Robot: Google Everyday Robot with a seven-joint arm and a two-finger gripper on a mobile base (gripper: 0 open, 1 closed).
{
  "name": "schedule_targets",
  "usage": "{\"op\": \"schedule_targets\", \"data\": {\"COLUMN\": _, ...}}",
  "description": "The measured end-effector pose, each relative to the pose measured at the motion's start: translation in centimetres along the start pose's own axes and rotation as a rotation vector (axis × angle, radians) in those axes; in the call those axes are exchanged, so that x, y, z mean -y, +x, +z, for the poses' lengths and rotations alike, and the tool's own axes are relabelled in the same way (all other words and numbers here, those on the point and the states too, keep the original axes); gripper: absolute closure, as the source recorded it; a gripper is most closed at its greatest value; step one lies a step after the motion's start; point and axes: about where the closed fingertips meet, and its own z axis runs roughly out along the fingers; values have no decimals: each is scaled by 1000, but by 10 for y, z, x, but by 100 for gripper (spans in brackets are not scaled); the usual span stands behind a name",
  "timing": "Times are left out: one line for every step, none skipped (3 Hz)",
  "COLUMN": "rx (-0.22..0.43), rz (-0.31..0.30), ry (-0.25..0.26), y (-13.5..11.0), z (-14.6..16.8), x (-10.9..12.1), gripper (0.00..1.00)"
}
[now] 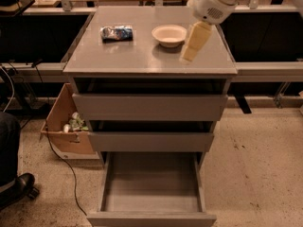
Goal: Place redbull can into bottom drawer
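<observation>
The redbull can (116, 32) lies on its side at the back left of the grey cabinet top (137, 56). The bottom drawer (151, 181) is pulled out, and its grey interior holds nothing. The two upper drawers are slightly ajar. My gripper (189, 56) hangs from the white arm over the right part of the cabinet top. It is just right of the white bowl (169, 34) and well to the right of the can. It holds nothing that I can see.
An open cardboard box (68, 126) with small items stands on the floor left of the cabinet, and a black cable (61, 160) runs past it. A person's leg and shoe (14, 188) are at the lower left. Benches stand behind the cabinet.
</observation>
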Motion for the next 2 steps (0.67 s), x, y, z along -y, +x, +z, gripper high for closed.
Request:
{"op": "schedule_targets", "data": {"rx": 24, "rz": 63, "ry": 15, "y": -40, "z": 51, "x": 52, "gripper": 0}}
{"op": "schedule_targets", "data": {"rx": 24, "rz": 63, "ry": 15, "y": -40, "z": 51, "x": 52, "gripper": 0}}
